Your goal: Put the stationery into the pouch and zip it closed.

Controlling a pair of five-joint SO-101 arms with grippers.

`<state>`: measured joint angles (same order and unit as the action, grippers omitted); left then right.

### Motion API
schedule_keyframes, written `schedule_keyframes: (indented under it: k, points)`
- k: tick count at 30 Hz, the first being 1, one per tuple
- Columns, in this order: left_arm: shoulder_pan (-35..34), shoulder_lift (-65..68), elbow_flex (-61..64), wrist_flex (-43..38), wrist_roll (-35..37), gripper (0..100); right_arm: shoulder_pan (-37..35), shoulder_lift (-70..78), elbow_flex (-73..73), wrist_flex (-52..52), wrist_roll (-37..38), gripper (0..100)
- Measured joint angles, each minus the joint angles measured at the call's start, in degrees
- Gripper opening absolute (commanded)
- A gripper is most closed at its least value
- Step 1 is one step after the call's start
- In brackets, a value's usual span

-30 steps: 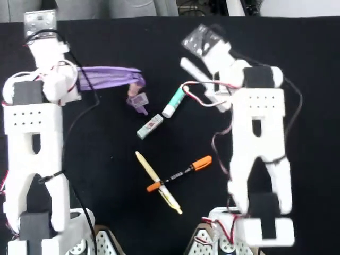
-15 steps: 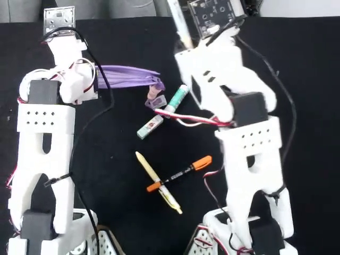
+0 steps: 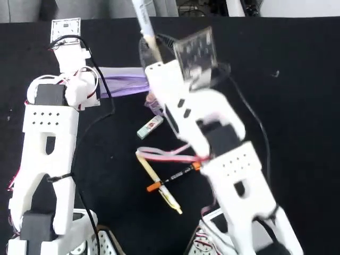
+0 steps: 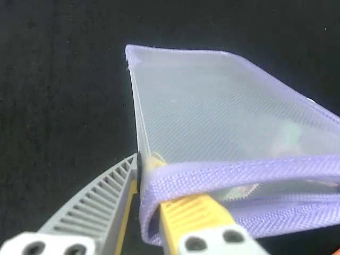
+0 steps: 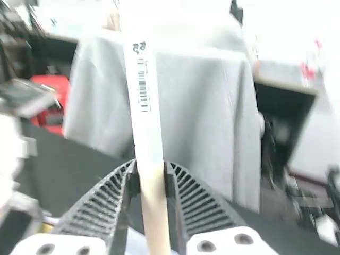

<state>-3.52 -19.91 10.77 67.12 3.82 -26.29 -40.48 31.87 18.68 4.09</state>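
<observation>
1. The purple mesh pouch (image 4: 223, 122) is being pinched at one end by the left claw (image 4: 143, 164).
2. The right claw (image 5: 150, 170) is gripping a white pen (image 5: 142, 95) upright beside the pouch's other end.
3. An eraser (image 3: 150, 127), a yellow pen (image 3: 171, 201) and an orange marker (image 3: 178, 174) are lying near the pouch on the black worktop (image 3: 297, 79).

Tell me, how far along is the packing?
Early on. The left gripper grips the purple pouch by its edge; I can't tell what's inside. The right gripper holds a white pen raised. A small teal block, yellow pen and orange marker lie on the table; zipping remains.
</observation>
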Motion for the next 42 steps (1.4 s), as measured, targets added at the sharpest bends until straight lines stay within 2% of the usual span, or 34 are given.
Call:
schedule_keyframes:
  k: [10, 17, 21, 30, 38, 42]
  points:
    - [0.0, 0.0, 0.0, -0.5, 0.4, 3, -7.9, -11.3, 22.8, -22.9, 0.0, 1.1]
    - [0.0, 0.0, 0.0, -0.6, 3.8, 3, -8.5, -11.4, 31.5, -37.5, 0.0, 1.1]
    - [0.2, 0.0, 0.0, -0.6, 3.9, 3, -8.5, -10.8, 31.8, -41.2, 0.0, 1.1]
    - [0.2, 0.1, -0.8, -0.6, 6.6, 3, -8.6, 3.1, 31.8, -50.2, 0.0, 1.1]
    - [0.4, 0.2, -2.0, -0.6, 6.9, 3, -7.6, 9.8, 31.6, -52.1, -0.2, 1.7]
    - [0.4, 0.2, -2.9, -0.6, 6.9, 3, -5.6, 16.6, 30.0, -52.1, 0.0, 9.1]
